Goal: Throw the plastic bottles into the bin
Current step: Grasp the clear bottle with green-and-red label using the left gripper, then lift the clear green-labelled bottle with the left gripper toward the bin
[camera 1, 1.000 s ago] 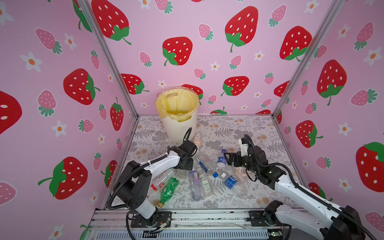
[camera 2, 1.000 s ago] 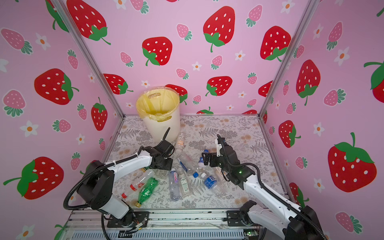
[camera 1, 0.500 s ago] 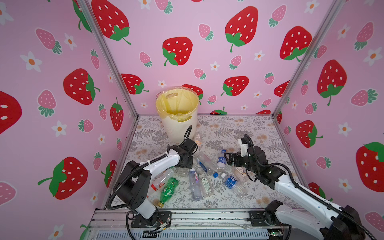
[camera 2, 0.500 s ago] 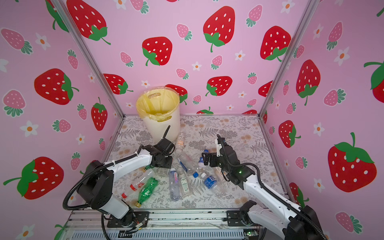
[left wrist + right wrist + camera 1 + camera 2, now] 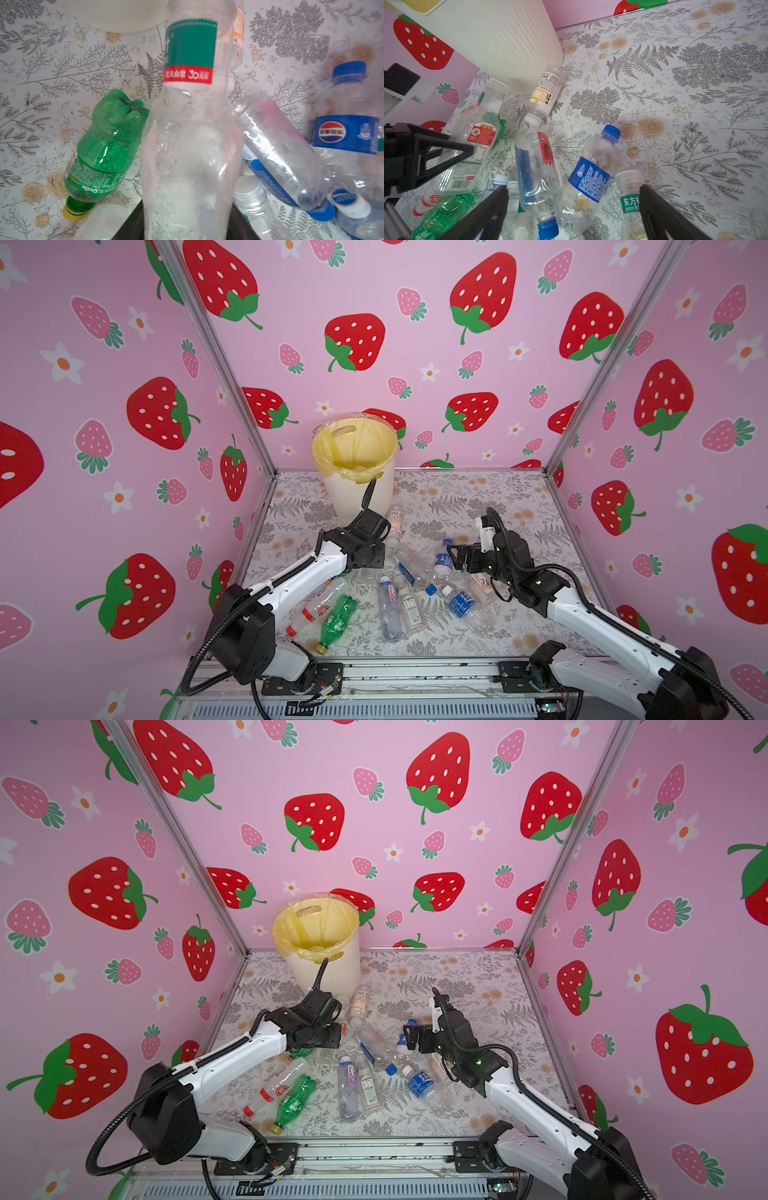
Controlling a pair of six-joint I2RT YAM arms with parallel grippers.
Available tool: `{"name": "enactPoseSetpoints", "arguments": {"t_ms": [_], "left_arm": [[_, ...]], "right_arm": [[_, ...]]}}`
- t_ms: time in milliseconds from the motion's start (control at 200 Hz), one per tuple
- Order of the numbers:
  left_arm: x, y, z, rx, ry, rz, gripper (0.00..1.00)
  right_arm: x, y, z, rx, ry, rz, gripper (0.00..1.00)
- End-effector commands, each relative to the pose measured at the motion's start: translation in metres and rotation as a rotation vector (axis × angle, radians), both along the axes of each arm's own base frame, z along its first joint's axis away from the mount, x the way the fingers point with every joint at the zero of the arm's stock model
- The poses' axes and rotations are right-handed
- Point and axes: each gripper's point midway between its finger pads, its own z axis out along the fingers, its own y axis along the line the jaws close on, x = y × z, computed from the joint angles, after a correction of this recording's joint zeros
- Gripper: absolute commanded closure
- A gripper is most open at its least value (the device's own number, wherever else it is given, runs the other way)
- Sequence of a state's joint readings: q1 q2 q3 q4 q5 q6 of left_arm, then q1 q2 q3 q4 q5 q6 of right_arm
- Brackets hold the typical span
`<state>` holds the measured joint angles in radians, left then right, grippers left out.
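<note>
Left claw [image 5: 376,556] has narrowed onto a clear green-labelled bottle [image 5: 191,128] (arm stretched low, reaching toward the bin [image 5: 345,502] at 11 o'clock) and now pinches it. Right claw [image 5: 457,559] has stayed spread wide, elbow bent, above the other plastic bottles [image 5: 390,608] strewn across the surface [image 5: 490,497] from centre toward 6 o'clock.

Cream ribbed bin [image 5: 341,498], yellowish liner [image 5: 353,444]; pink strawberry-print walls [image 5: 415,281]; green bottle [image 5: 338,616].

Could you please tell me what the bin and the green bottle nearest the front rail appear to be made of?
The bin: probably matte cream plastic, going by its moulded ribs. The green bottle: apparently glossy, translucent plastic; it glints and lets light through.
</note>
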<state>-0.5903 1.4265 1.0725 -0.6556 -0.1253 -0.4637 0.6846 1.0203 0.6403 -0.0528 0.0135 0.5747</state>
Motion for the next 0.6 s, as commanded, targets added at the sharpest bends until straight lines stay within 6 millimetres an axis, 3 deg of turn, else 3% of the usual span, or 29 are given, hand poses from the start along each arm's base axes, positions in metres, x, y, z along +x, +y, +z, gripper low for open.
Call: {"name": "enactPoseSetpoints", "arguments": {"t_ms": [0, 210, 385, 595], "left_arm": [[0.0, -0.009, 0.024, -0.052, -0.039, -0.029, 0.47], [-0.005, -0.007, 0.048, -0.096, -0.111, -0.057, 0.47], [-0.014, -0.018, 0.07, -0.191, -0.179, -0.131, 0.48], [-0.019, -0.015, 0.1, -0.23, -0.247, -0.144, 0.53]], "right_arm": [[0.007, 0.001, 0.013, 0.007, -0.025, -0.014, 0.01], [0.008, -0.014, 0.018, -0.075, -0.048, -0.046, 0.01], [0.007, -0.022, 0.028, -0.084, -0.073, -0.061, 0.01], [0.006, -0.024, 0.021, -0.083, -0.06, -0.07, 0.01]]}}
